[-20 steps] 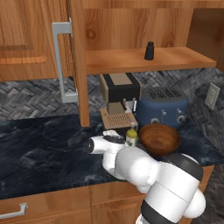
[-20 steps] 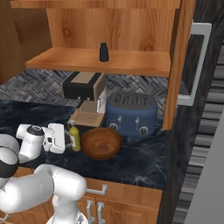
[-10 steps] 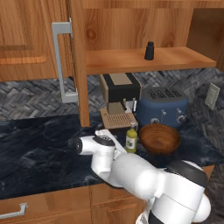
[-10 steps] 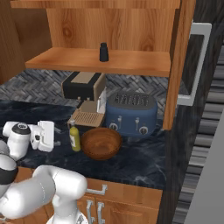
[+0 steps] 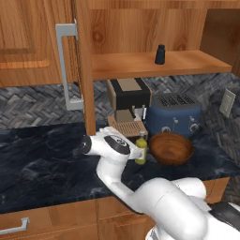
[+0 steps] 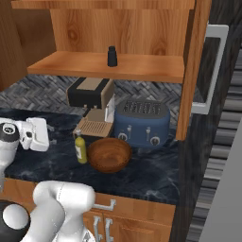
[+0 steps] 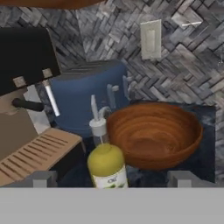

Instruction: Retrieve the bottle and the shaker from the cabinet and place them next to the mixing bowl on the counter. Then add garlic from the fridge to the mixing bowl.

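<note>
While the bottle (image 7: pixel 107 165) stands at lower centre of the hand view, close beside the bowl (image 7: pixel 154 134), its label shows tiny unreadable print. Gripper (image 7: pixel 113 178) fingers stand wide apart either side of it, gripping nothing. Both base views add the shaker (image 5: pixel 160 54) on the cabinet shelf (image 5: pixel 140 64), upper frame.

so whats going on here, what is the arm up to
The white arm has its gripper open and empty, low over the dark counter. In the hand view it faces the yellow-green bottle, which stands upright beside the wooden mixing bowl, in front of the coffee machine and the blue toaster. So the bottle is already out by the bowl. The dark shaker still sits on the cabinet shelf, and the bowl looks empty, so no garlic yet.
</note>
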Robot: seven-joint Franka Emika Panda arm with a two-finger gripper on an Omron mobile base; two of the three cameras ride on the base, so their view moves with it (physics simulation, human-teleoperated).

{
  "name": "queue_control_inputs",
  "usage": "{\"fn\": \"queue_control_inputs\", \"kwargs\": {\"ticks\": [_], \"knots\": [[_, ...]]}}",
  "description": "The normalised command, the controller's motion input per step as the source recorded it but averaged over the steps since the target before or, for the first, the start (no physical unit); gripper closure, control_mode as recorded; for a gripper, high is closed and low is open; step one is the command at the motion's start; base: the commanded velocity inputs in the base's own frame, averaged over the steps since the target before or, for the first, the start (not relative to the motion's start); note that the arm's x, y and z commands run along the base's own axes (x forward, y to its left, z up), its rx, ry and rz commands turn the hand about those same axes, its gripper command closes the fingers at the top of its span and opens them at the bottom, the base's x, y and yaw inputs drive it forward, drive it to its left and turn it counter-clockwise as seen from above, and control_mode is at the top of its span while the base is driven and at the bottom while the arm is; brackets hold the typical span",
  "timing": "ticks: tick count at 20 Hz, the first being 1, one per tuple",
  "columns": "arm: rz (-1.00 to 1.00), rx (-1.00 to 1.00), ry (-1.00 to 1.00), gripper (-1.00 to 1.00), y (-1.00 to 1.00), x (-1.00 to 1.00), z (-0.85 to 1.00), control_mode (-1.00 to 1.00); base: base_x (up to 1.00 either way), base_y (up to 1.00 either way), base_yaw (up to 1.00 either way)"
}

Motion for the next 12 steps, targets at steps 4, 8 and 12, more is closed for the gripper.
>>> {"fn": "queue_control_inputs", "kwargs": {"ticks": [4,8,12], "knots": [[0.23,0.0,0.12,-1.0,-0.53,0.0,0.74,-1.0,0.0,0.0,0.0],[0.32,0.01,0.06,-1.0,-0.85,0.0,0.34,-1.0,0.0,0.0,0.0],[0.4,0.1,0.0,-1.0,-0.84,0.0,0.25,-1.0,0.0,0.0,0.0]]}}
